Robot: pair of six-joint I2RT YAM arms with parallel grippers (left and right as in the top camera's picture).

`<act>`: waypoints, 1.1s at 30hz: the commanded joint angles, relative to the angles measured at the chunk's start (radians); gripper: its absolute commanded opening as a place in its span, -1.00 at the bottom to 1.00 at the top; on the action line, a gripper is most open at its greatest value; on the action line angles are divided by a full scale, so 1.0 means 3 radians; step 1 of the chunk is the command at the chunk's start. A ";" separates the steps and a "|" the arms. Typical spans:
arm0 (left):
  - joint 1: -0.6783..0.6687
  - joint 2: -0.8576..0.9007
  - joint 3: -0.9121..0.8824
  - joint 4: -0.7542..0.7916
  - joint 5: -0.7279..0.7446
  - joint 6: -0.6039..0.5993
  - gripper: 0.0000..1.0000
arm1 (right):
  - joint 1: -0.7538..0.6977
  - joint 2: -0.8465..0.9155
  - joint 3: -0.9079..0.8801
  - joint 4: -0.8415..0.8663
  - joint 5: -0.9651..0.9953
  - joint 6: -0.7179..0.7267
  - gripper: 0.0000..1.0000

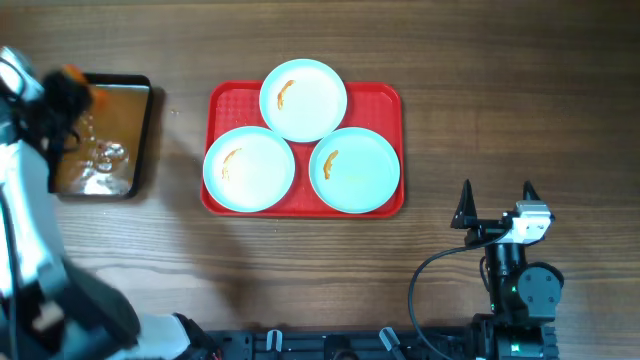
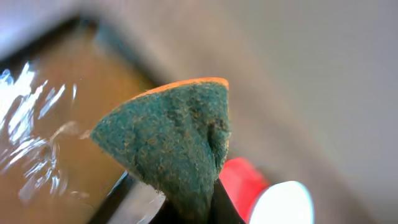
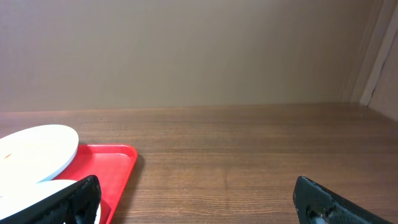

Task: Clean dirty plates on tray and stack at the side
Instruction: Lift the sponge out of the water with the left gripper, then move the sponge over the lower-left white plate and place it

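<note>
Clock directions are read on the overhead view, with 12 at the table's far edge.

**Nearest, at the front right:** the right gripper (image 1: 497,208) is held well above the wooden table (image 1: 520,100), its jaws spread wide and holding nothing. From it the tray (image 1: 385,98) lies toward 9 o'clock.

**Centre:** the red tray's long axis runs 9 to 3. It carries all three plates, and none stands off it. The near-left plate (image 1: 249,169) and the near-right plate (image 1: 355,170) sit side by side. The far plate (image 1: 303,99) sits at 12, overlapping both. Each bears a small orange smear.

**Left edge:** the left gripper (image 1: 60,98) hangs above the black pan (image 1: 147,140) of brownish water. It is clamped tight on a sponge (image 2: 171,140) with a green scouring face and an orange edge.

**Governing relation:** the near-left plate lies between 3 and 4 o'clock from the sponge, well apart from it. The pan's right rim lies between them. The left arm carries the cleaning tool, so the first wipe probably falls to it. The round plates impose no approach axis.

**Obscured:**
- The left arm is smeared in the overhead view.
- The left jaws are almost wholly hidden behind the sponge.
- In the left wrist view, the tray and one plate are only blurred shapes.
- The right wrist view cuts off the tray at its left edge.
</note>
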 commanded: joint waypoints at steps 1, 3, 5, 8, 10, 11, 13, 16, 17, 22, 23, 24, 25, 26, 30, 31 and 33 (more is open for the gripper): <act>-0.0140 -0.0718 0.0258 0.0005 0.0303 -0.0223 -0.92 | -0.0014 -0.0018 -0.0004 0.0010 -0.0031 -0.0034 1.00; -0.0268 -0.0876 0.0258 -0.0248 0.0301 -0.0313 -0.92 | -0.0014 -0.0018 -0.0004 0.0010 -0.0031 -0.0033 0.99; -0.0468 -0.0923 0.0258 -0.0637 0.0300 -0.0317 -0.92 | -0.0014 -0.0018 -0.0004 0.0010 -0.0031 -0.0033 0.99; -0.0855 -0.0824 0.0228 -0.1298 0.0135 -0.0304 -0.92 | -0.0014 -0.0018 -0.0004 0.0010 -0.0031 -0.0033 1.00; -0.1166 -0.0687 0.0092 -0.1495 -0.0093 -0.0214 -0.92 | -0.0014 -0.0018 -0.0004 0.0010 -0.0031 -0.0033 0.99; -0.1294 -0.0623 0.0015 -0.1526 -0.0160 -0.0159 -0.92 | -0.0014 -0.0018 -0.0004 0.0010 -0.0031 -0.0033 0.99; -0.1569 -0.0467 -0.0187 -0.1530 -0.0282 -0.0131 -0.92 | -0.0014 -0.0018 -0.0004 0.0009 -0.0031 -0.0034 1.00; -0.1897 -0.0173 -0.0474 -0.1367 -0.0329 -0.0134 -0.92 | -0.0014 -0.0018 -0.0004 0.0010 -0.0031 -0.0033 0.99; -0.1990 -0.0061 -0.0563 -0.1269 -0.0329 -0.0141 -0.92 | -0.0014 -0.0018 -0.0004 0.0010 -0.0031 -0.0033 0.99; -0.2341 0.0411 -0.0768 -0.0899 -0.0688 -0.0146 -0.92 | -0.0014 -0.0018 -0.0004 0.0010 -0.0031 -0.0033 0.99; -0.2377 0.0473 -0.0768 -0.0890 -0.0778 -0.0153 -0.92 | -0.0014 -0.0018 -0.0004 0.0010 -0.0031 -0.0033 0.99; -0.2405 0.0532 -0.0768 -0.0891 -0.0881 -0.0187 -0.92 | -0.0014 -0.0018 -0.0004 0.0010 -0.0031 -0.0033 0.99; -0.2422 0.0565 -0.0768 -0.0896 -0.0952 -0.0231 -0.92 | -0.0014 -0.0018 -0.0004 0.0010 -0.0031 -0.0033 0.99; -0.2435 0.0585 -0.0768 -0.0898 -0.0992 -0.0234 -0.92 | -0.0014 -0.0018 -0.0004 0.0010 -0.0031 -0.0033 0.99; -0.2439 0.0595 -0.0768 -0.0879 -0.1006 -0.0230 0.58 | -0.0014 -0.0018 -0.0004 0.0010 -0.0031 -0.0033 1.00; -0.2433 0.0595 -0.0768 -0.0848 -0.1007 -0.0230 0.63 | -0.0014 -0.0018 -0.0004 0.0010 -0.0031 -0.0033 0.99; -0.2422 0.0571 -0.0694 -0.0882 -0.1001 -0.0216 0.74 | -0.0014 -0.0018 -0.0004 0.0010 -0.0031 -0.0033 0.99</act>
